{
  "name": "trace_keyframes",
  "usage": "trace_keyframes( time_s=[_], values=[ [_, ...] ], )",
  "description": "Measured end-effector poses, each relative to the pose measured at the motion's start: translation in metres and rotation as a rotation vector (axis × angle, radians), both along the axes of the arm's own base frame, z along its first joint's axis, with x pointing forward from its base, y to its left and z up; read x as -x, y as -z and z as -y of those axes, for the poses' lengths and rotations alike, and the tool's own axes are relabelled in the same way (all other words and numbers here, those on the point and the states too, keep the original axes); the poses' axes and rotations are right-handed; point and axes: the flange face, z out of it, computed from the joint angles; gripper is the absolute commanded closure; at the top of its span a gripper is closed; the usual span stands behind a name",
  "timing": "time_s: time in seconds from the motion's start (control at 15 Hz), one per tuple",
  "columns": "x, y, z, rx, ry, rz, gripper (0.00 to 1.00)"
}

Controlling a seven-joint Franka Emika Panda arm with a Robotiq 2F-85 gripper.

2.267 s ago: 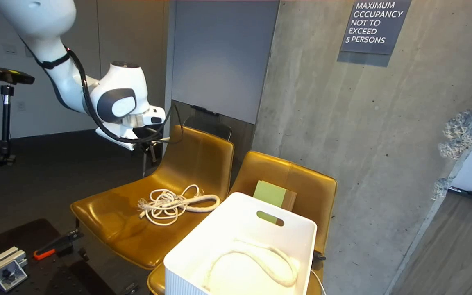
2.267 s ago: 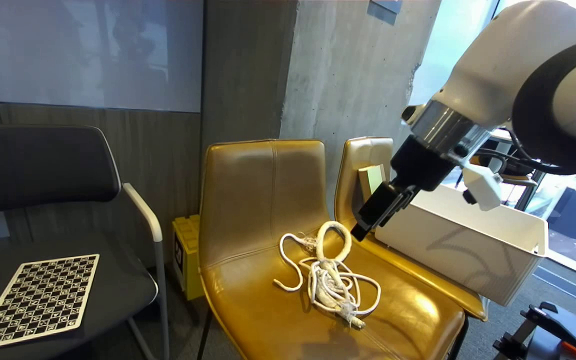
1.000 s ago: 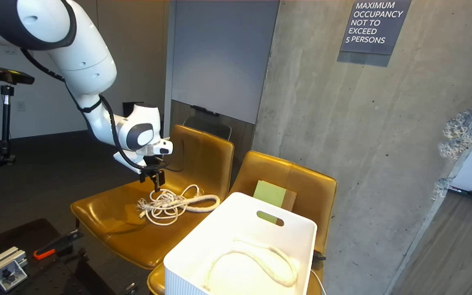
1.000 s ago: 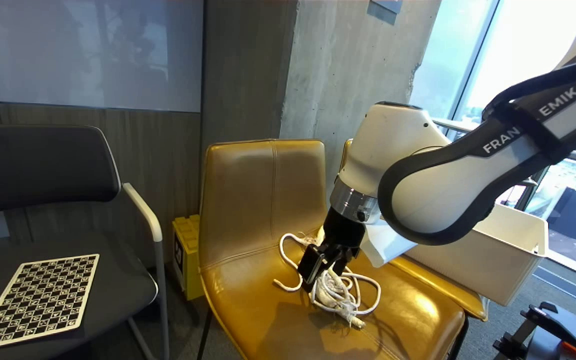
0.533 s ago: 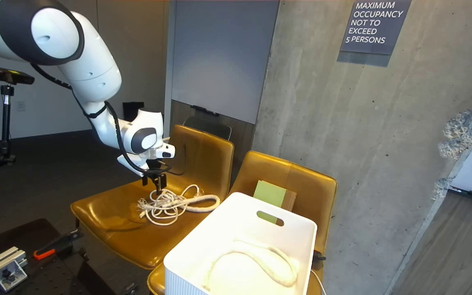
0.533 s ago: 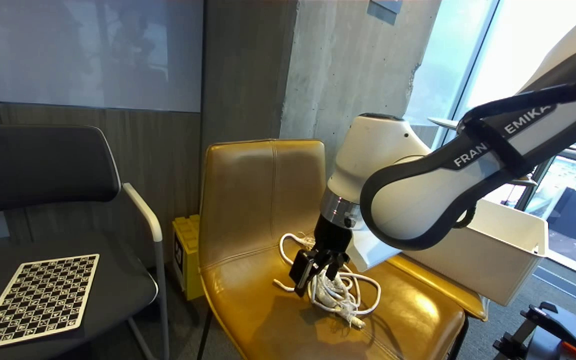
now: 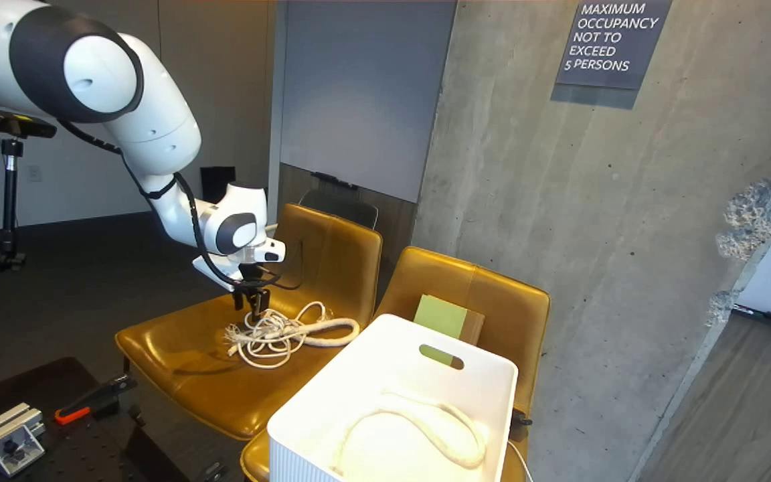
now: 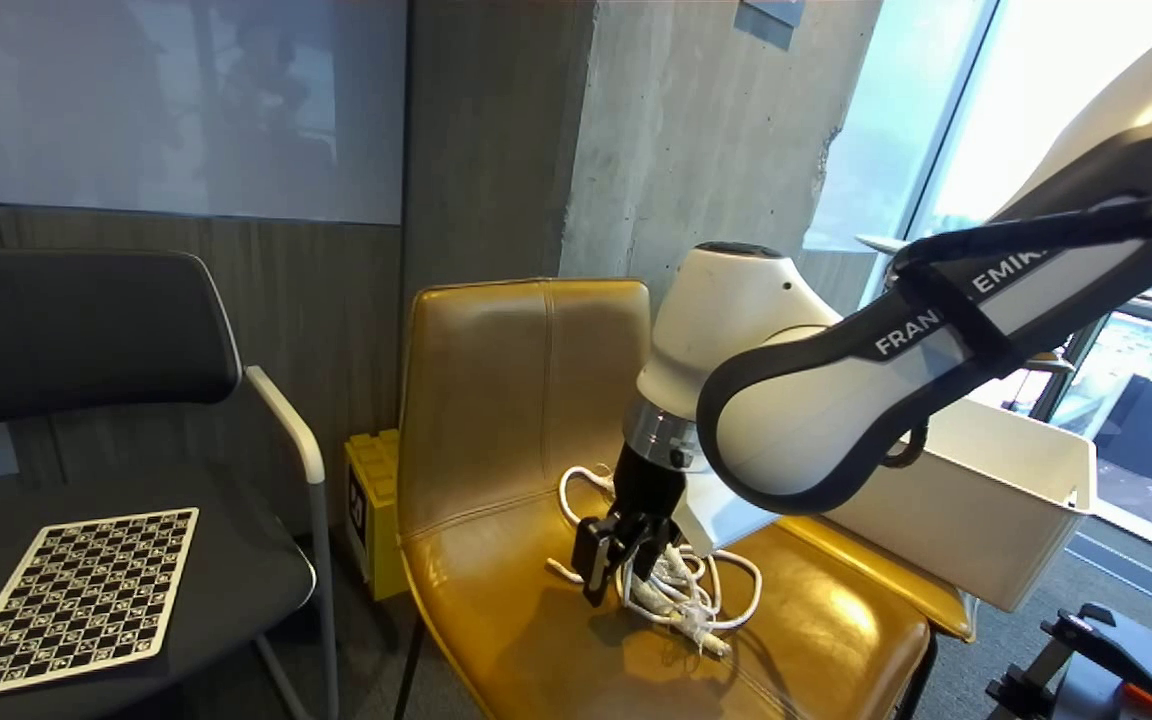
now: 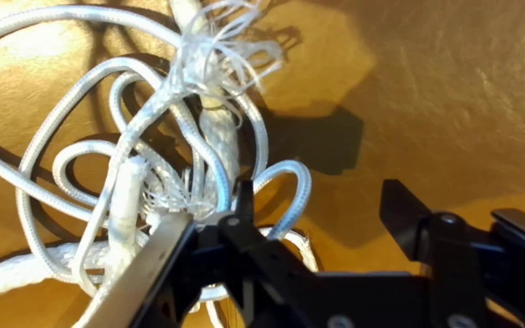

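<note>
My gripper [image 9: 318, 187] is open, its two black fingertips wide apart in the wrist view. A tangled white rope [image 9: 123, 205] with frayed ends lies on the tan leather chair seat [image 9: 463, 114]. One thin loop of the rope stands between the fingertips, nearer the left one. The left finger overlaps the tangle; whether it touches the rope I cannot tell. The right finger is over bare leather. In both exterior views the gripper [image 7: 247, 313] [image 8: 619, 588] points down just over the left part of the rope [image 7: 278, 335] [image 8: 676, 600], partly hiding it.
A white bin [image 7: 392, 355] [image 8: 936, 510] stands on a second tan chair [image 7: 506, 301], with a pale rope [image 7: 449, 448] inside. A green book [image 7: 440, 314] leans behind it. A black chair [image 8: 66, 330] holds a checkered board [image 8: 86, 590]. A yellow box [image 8: 386, 510] stands on the floor.
The gripper has come down from above the chair to just over the rope, shifting slightly lower in the last half second. The rope and bin have not visibly moved.
</note>
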Motion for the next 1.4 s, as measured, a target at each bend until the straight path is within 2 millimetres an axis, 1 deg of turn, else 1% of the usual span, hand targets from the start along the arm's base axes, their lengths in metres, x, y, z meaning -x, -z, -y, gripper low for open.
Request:
trace_keyframes(
  time_s=[0.13, 0.33, 0.4, 0.67, 0.8, 0.87, 0.93, 1.0, 1.07, 1.2, 1.4],
  values=[
    [0.000, 0.003, -0.002, 0.001, -0.002, -0.002, 0.75],
    [-0.002, 0.004, -0.003, 0.001, -0.002, -0.002, 0.99],
    [-0.003, 0.003, -0.003, 0.001, -0.002, -0.001, 1.00],
    [-0.008, -0.002, 0.000, 0.003, 0.003, 0.012, 0.99],
    [-0.013, -0.010, 0.002, 0.003, 0.007, 0.026, 0.99],
    [-0.015, -0.017, 0.003, 0.001, 0.008, 0.036, 0.99],
    [-0.018, -0.028, 0.004, -0.001, 0.011, 0.050, 0.99],
    [-0.022, -0.043, 0.006, -0.002, 0.014, 0.066, 0.99],
    [-0.026, -0.064, 0.010, 0.001, 0.020, 0.078, 0.99],
    [-0.031, -0.111, 0.023, 0.010, 0.034, 0.106, 0.99],
    [-0.034, -0.185, 0.053, 0.035, 0.055, 0.157, 0.99]
  ],
)
